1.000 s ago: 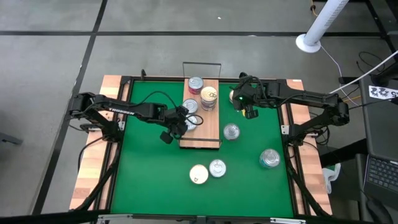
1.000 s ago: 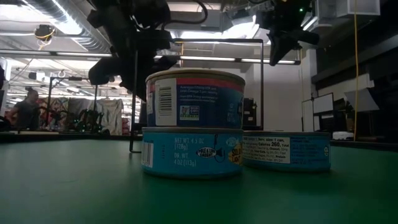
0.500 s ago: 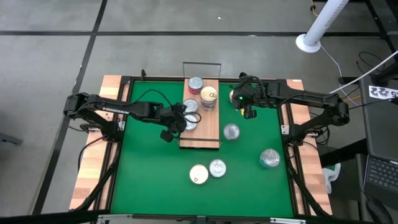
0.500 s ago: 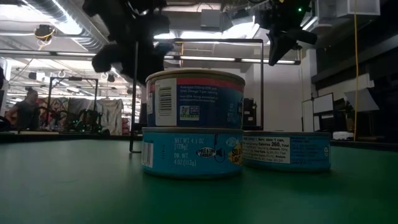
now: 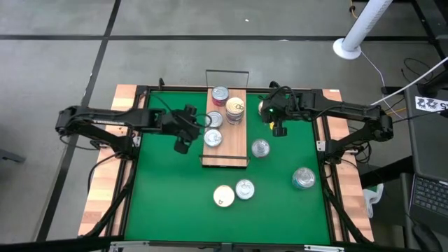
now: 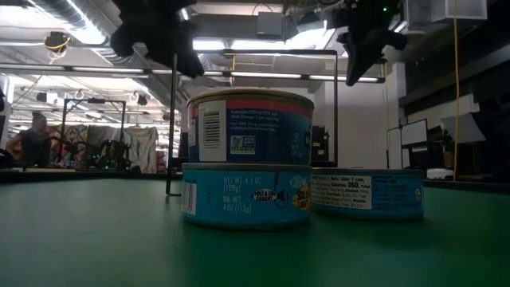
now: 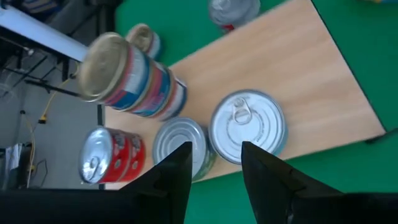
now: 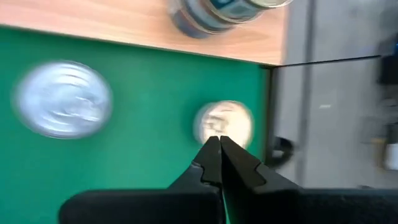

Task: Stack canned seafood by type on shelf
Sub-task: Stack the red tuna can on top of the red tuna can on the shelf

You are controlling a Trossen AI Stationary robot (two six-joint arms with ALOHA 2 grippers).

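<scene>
The shelf lies along the middle of the green mat. On it stand a red-labelled tin, a stack of tins and two silver tins. My left gripper hangs open and empty above the mat, left of the shelf. The left wrist view shows its fingers apart short of the pull-tab tin. My right gripper hangs shut and empty right of the shelf, above the mat. Beyond its tips are a cream-topped tin and a silver tin.
Loose on the mat are a silver tin, a larger silver can, a cream-topped tin that rests on a blue tin, and a silver one. Dark wire rails stand at the shelf's ends.
My left gripper has risen and drawn back from over the shelf toward the table's left edge. The silver pull-tab tin it hung over now stands uncovered on the board. My right gripper has stayed in place and rolled a little at the wrist.
</scene>
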